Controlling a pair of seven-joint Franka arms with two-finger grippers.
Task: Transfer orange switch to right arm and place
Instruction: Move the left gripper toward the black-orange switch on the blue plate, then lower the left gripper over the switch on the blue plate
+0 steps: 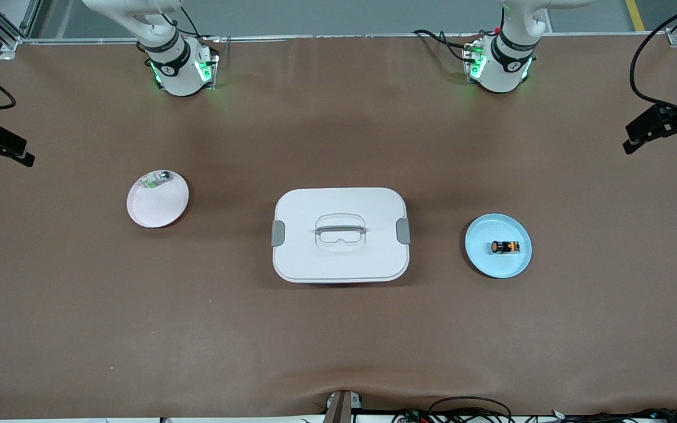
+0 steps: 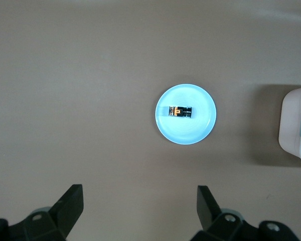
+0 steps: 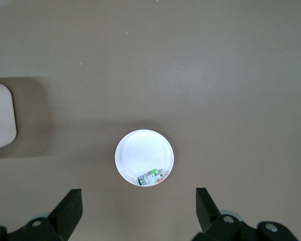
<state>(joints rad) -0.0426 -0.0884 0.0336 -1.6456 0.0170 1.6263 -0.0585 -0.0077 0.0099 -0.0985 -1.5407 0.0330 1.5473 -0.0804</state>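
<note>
The orange switch [image 1: 504, 247] is a tiny black cylinder with an orange end. It lies on its side on a light blue plate [image 1: 482, 261] toward the left arm's end of the table. It also shows in the left wrist view [image 2: 179, 111], on the same plate [image 2: 190, 133]. My left gripper [image 2: 139, 193] is open and empty, high above the table, well apart from the switch. My right gripper [image 3: 139, 197] is open and empty, high above the table near a white plate [image 3: 138, 150]. Both grippers show at the edges of the front view.
A white lidded box [image 1: 315, 261] with a handle and grey clips stands mid-table between the plates. The white plate [image 1: 159, 208], toward the right arm's end, holds a small clear-white part with green marks [image 1: 156, 179]. My black grippers hang above both table ends.
</note>
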